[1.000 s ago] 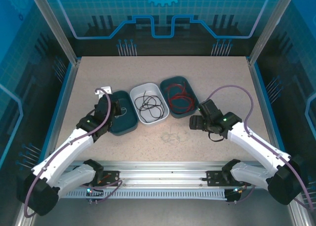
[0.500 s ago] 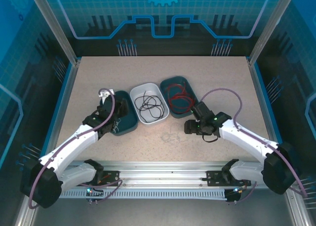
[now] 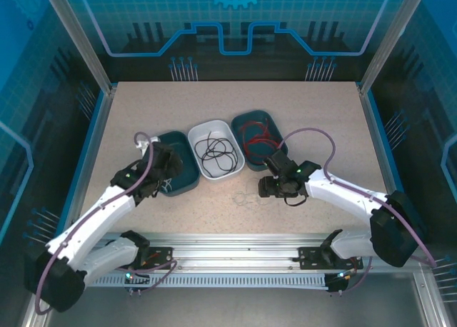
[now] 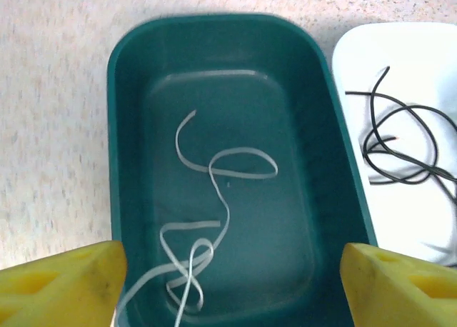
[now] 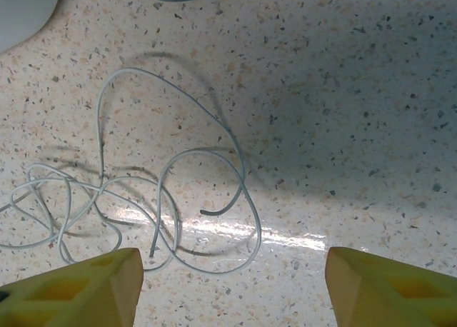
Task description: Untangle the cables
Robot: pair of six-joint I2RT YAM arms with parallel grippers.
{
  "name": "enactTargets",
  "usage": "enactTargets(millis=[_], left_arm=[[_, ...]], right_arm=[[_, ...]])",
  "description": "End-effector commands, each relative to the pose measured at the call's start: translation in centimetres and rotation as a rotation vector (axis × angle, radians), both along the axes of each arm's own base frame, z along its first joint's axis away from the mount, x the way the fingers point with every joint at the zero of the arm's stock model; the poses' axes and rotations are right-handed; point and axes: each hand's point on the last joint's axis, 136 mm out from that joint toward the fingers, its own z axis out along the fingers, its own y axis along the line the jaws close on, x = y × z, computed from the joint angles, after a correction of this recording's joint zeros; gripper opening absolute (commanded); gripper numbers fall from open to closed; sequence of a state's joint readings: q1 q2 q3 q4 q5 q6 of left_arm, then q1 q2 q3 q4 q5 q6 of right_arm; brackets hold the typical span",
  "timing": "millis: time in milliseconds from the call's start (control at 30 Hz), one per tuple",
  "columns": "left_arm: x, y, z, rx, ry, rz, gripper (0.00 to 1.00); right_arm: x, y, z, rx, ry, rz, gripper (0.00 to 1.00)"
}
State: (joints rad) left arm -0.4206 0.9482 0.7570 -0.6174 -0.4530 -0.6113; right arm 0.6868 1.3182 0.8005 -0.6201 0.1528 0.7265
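While the left gripper (image 4: 232, 288) hangs over the left teal tray (image 4: 125, 127) with its yellow fingers wide apart and holding nothing, a white flat cable (image 4: 243, 175) lies curled inside this tray. The right gripper (image 5: 232, 280) is spread open too, above the pale cable tangle (image 5: 158, 213) on the speckled table (image 5: 357, 91). A black cable (image 3: 216, 152) rests in the white tray (image 3: 207, 131), a red cable (image 3: 257, 138) in the right teal tray (image 3: 275, 123)
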Motion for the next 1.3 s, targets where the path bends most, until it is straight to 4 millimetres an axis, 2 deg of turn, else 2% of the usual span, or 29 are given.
enactTargets(millis=[0,167,267,400,500,567,667,700,867,1067,1100,1133,1267], left_arm=[[-3.5,0.3,-1.1,-0.115,0.102,0.063,0.74],[-4.3,-0.3,-1.8,-0.186,0.1,0.067,0.61],[-4.7,-0.8,-3.3,-0.215,0.147,0.076,0.59],[-4.9,-0.4,-4.5,-0.203,0.157,0.1,0.58],[-4.4,-0.8,-5.0,-0.208,0.158,0.093,0.51],[-3.8,-1.0,-5.3,-0.204,0.151,0.084,0.37],[-2.5,-1.0,-5.3,-0.169,0.118,0.073,0.02],[-1.9,-1.0,-5.1,-0.159,0.105,0.071,0.0],[1.4,-1.4,-3.9,-0.127,0.017,0.058,0.0],[4.2,-1.8,-4.6,-0.121,0.004,0.042,0.0],[4.4,-1.8,-4.8,-0.115,0.013,0.042,0.04],[4.5,-1.7,-4.9,-0.109,0.019,0.039,0.14],[3.6,-1.2,-4.5,-0.092,0.034,0.04,0.4]], right_arm=[[-0.1,-0.2,0.1,-0.013,-0.003,-0.021,0.68],[-0.1,-0.1,0.0,-0.013,-0.004,-0.015,0.69],[-0.1,-0.3,0.0,-0.018,-0.006,-0.017,0.69],[-0.2,-0.5,-0.1,-0.018,-0.014,-0.023,0.69],[-0.2,-0.6,-0.2,-0.021,-0.015,-0.026,0.69],[-0.2,-0.6,-0.2,-0.022,-0.015,-0.026,0.69],[-0.1,-0.5,-0.5,-0.02,-0.013,-0.032,0.64],[-0.1,-0.5,-0.5,-0.02,-0.012,-0.032,0.63],[-0.1,-0.6,-0.8,-0.025,-0.006,-0.036,0.61],[-0.1,-0.3,-1.0,-0.015,-0.003,-0.041,0.55],[-0.1,-0.3,-1.1,-0.013,-0.001,-0.042,0.54],[-0.1,-0.3,-1.1,-0.013,0.001,-0.043,0.51],[-0.2,-0.1,-1.2,-0.001,0.003,-0.05,0.46]])
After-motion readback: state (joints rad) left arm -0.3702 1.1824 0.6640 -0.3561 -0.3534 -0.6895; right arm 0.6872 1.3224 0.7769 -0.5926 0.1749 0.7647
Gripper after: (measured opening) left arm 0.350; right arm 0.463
